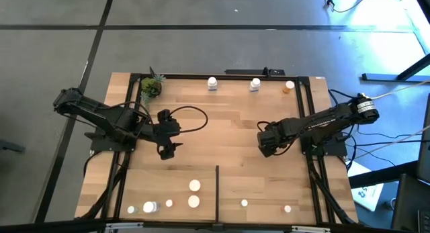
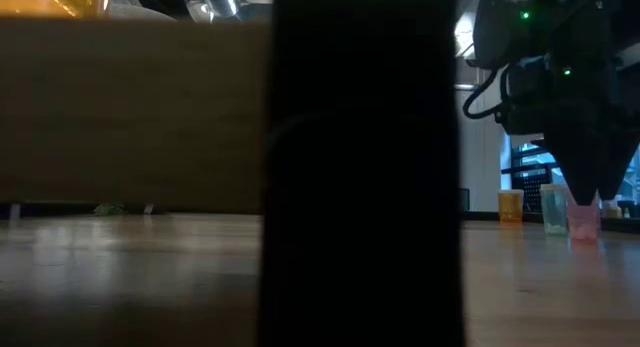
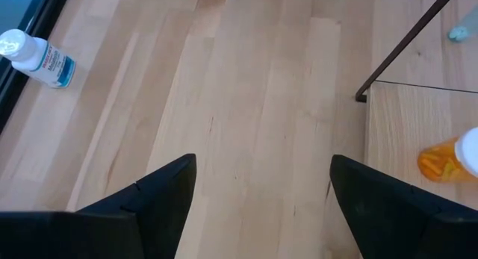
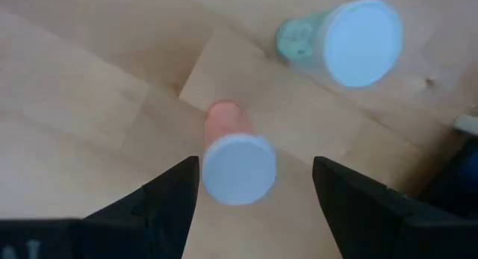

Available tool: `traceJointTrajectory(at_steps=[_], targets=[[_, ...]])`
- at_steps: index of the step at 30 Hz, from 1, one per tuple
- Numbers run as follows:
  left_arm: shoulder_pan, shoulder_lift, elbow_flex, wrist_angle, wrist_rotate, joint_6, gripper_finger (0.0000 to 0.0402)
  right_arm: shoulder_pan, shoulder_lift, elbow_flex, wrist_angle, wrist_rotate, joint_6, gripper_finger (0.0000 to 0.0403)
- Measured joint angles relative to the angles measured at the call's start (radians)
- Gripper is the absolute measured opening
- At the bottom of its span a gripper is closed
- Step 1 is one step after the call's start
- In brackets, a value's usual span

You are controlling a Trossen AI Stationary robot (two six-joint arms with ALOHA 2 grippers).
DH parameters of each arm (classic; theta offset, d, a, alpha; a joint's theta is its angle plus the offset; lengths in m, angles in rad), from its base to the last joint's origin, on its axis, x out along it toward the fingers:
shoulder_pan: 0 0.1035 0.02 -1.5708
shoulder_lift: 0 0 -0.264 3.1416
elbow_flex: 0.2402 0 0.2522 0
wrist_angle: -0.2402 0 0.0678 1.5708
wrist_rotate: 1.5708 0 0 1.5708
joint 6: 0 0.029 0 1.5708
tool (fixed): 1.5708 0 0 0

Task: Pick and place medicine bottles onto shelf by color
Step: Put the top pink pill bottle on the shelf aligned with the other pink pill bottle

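Right hand poised over a pink bottle

My right hand [image 4: 254,195] hangs spread, fingers either side of the small pink white-capped bottle [image 4: 235,158] standing on the light-wood table top; next I should lower and pinch it. Beyond stands a pale green bottle [image 4: 340,41]. My left hand [image 3: 258,199] waits, spread.

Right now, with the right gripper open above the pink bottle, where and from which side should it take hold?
Grip the pink bottle around its round body just below the white cap, coming straight down from above. It stands upright between the open fingers of the right gripper, and the green bottle stands apart, leaving room.
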Motion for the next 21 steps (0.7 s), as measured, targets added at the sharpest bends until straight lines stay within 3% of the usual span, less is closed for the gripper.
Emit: traceJointTrajectory(at_steps=[11,21], targets=[[0.000,0.000,0.000,0.000,0.000,0.000,0.0302,0.000,0.000,0.000,0.030,0.053,-0.001,0.0256],[0.000,0.000,0.000,0.000,0.000,0.000,0.0302,0.000,0.000,0.001,0.029,0.055,-0.001,0.0176]])
